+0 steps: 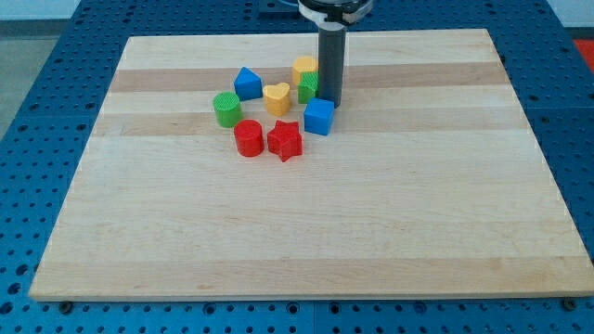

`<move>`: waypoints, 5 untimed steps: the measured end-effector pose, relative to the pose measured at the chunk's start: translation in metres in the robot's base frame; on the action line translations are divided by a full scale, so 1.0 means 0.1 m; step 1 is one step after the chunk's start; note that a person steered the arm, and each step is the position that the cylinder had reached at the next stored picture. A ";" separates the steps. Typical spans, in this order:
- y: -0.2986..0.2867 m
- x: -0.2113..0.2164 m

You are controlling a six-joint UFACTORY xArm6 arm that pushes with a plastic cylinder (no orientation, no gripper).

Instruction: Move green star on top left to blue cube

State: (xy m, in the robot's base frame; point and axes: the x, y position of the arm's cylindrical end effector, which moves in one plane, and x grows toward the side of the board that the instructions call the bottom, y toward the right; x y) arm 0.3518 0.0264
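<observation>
The green star point(307, 87) sits near the view's top middle, partly hidden by the rod, just above-left of the blue cube point(318, 117). My tip point(331, 101) rests on the board right beside the green star's right side and just above the blue cube's top right corner. A yellow block point(303, 67) lies directly above the green star.
A yellow heart point(277, 97), a blue pentagon-like block point(247, 83), a green cylinder point(226, 109), a red cylinder point(248, 137) and a red star point(285, 140) cluster left of the cube. The wooden board point(306, 232) lies on a blue perforated table.
</observation>
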 end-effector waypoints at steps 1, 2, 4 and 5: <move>0.00 -0.04; 0.01 -0.22; 0.02 -0.61; 0.02 -0.82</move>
State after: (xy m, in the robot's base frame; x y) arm 0.2701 0.0281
